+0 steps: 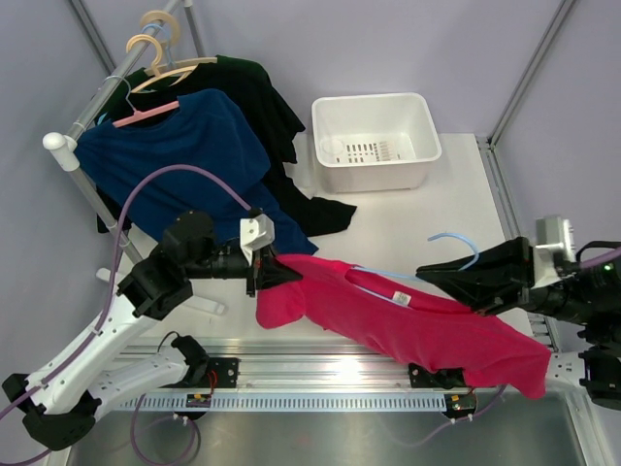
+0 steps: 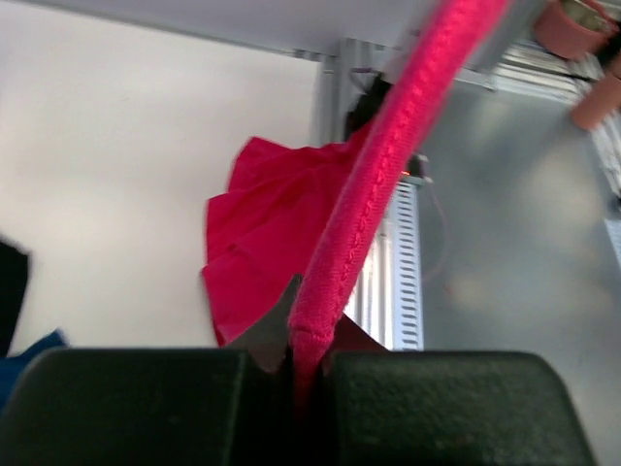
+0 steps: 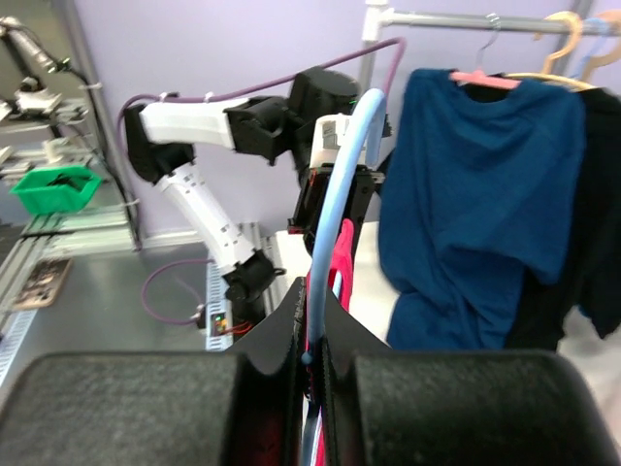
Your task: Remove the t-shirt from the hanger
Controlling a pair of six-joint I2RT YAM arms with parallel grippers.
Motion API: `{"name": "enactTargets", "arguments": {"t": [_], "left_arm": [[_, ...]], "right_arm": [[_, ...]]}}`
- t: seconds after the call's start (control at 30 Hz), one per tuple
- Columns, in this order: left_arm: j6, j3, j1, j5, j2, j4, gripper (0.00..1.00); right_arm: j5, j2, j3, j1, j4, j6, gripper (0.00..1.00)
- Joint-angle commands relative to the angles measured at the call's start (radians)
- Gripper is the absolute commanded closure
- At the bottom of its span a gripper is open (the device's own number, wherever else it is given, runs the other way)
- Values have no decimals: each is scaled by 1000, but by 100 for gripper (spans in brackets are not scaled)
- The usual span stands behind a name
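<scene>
The crimson-pink t-shirt (image 1: 417,325) hangs stretched between my two grippers over the table's front edge, its white neck label (image 1: 400,298) facing up. The light-blue wire hanger (image 1: 457,240) sticks out of the neck, hook towards the right. My left gripper (image 1: 275,271) is shut on the shirt's left end; in the left wrist view a taut stitched edge (image 2: 378,175) runs out of the closed gripper (image 2: 306,325). My right gripper (image 1: 439,279) is shut on the hanger; in the right wrist view the blue wire (image 3: 335,194) rises from between its fingers (image 3: 312,325), with pink cloth (image 3: 342,257) behind.
A white basket (image 1: 376,141) stands at the back of the table. A navy shirt (image 1: 184,155) on a pink hanger, dark garments (image 1: 262,97) and wooden hangers (image 1: 160,44) hang on the rack at back left. The metal rail (image 1: 320,374) runs along the front.
</scene>
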Motion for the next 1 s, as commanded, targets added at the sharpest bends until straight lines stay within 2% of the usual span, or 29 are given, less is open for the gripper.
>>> {"name": "enactTargets", "arguments": {"t": [0.0, 0.07, 0.23, 0.4, 0.47, 0.5, 0.57, 0.6, 0.67, 0.7, 0.73, 0.83, 0.97], "left_arm": [[-93, 4, 1, -310, -23, 31, 100], [-126, -10, 1, -413, -26, 31, 100], [-189, -24, 1, -478, -15, 52, 100], [-303, -21, 1, -415, 43, 107, 100], [-315, -16, 1, -325, 80, 142, 100], [-315, -16, 1, -302, 89, 153, 92], [-307, -10, 1, -271, 114, 172, 55], [-297, 5, 1, -265, 121, 173, 49], [-249, 25, 1, -216, 132, 166, 47], [-237, 37, 1, -202, 129, 158, 41], [-226, 63, 1, -196, 122, 146, 26], [-177, 112, 1, -196, 62, 77, 9], [-100, 129, 1, -229, -36, -21, 7]], "right_arm": [[117, -80, 53, 2, 56, -26, 100], [145, -114, 72, 4, 53, -32, 100], [185, -180, 75, 4, 48, -46, 100], [177, -223, 24, 4, 88, -55, 100], [185, -226, -2, 2, 108, -57, 100], [182, -229, -19, 4, 146, -61, 100], [174, -233, -92, 4, 210, -71, 100], [178, -236, -118, 2, 278, -78, 100], [212, -212, -141, 4, 304, -83, 100], [220, -159, -126, 4, 269, -80, 100], [220, -126, -91, 4, 236, -74, 100], [189, -13, -63, 4, 71, -22, 100], [131, 46, -137, 4, 25, 33, 100]]}}
